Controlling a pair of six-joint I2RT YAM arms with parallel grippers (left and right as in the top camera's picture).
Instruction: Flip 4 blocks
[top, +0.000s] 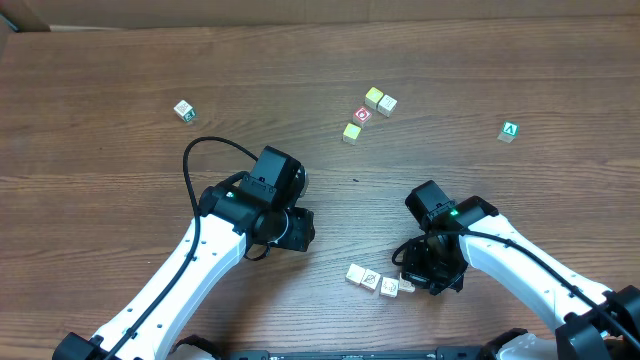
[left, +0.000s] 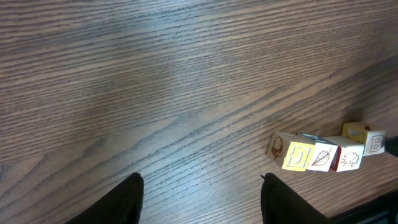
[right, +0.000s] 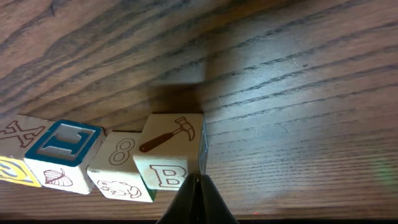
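A: Right wrist view: the right fingers (right: 198, 198) were pressed together with nothing between them, their tips touching the lower right edge of the hammer block (right: 173, 149), the end block of the row.

B: And the left fingers (left: 200, 199)?

A: Left wrist view: they stood released, about half apart, holding nothing, above bare surface (left: 155, 93), with the four blocks (left: 323, 151) well off to their right.

B: Where did the row lie overall?

A: Overhead view: the pale blocks (top: 375, 281) lay side by side near the front edge, just beside the right arm; the coloured cubes (top: 368, 113) sat well apart, farther back.

B: Progress?

A: Which blocks had already been turned could not be told; the contact suggested that the end block was being tipped.
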